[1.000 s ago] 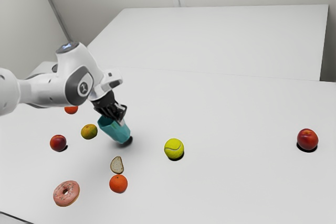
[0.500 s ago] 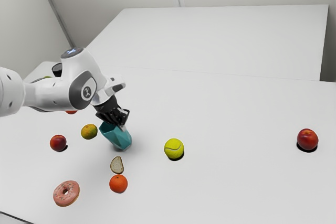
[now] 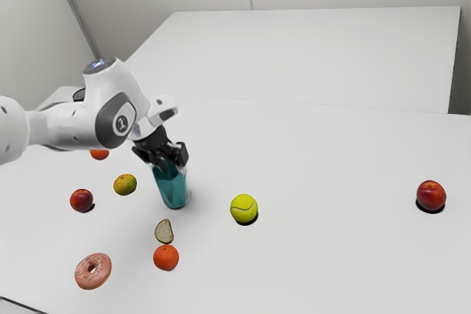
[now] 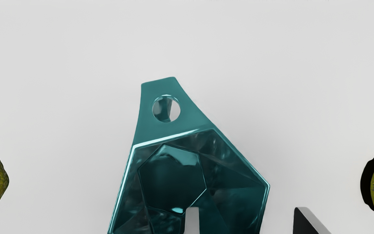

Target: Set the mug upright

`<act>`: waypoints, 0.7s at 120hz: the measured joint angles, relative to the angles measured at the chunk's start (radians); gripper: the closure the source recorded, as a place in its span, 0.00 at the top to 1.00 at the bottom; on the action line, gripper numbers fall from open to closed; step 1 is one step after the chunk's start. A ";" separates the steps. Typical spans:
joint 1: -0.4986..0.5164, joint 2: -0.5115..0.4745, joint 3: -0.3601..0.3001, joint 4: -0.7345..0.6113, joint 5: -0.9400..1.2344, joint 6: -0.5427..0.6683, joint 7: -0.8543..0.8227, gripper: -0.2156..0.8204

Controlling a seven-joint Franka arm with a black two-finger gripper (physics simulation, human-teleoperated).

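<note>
While the black two-finger gripper has its fingers apart, one inside the faceted teal mug and one outside, the mug stands nearly upright on the white table, near the tennis ball.

From beside the white jointed arm, the exterior view looks down across the smooth white table from farther back; the wrist view peers down, close (right into the teal faceted mug). Both share mug and fuzzy yellow tennis ball.

The arm is white (dark grey joint cap), fingers black.
</note>
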 joint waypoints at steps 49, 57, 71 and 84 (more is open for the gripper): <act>-0.007 -0.062 0.000 0.119 -0.014 -0.126 -0.002 0.63; -0.006 -0.052 0.000 0.173 -0.014 -0.179 -0.002 0.67; -0.006 -0.032 -0.001 0.263 -0.011 -0.275 -0.004 0.71; -0.008 -0.010 -0.002 0.341 -0.005 -0.362 -0.008 0.73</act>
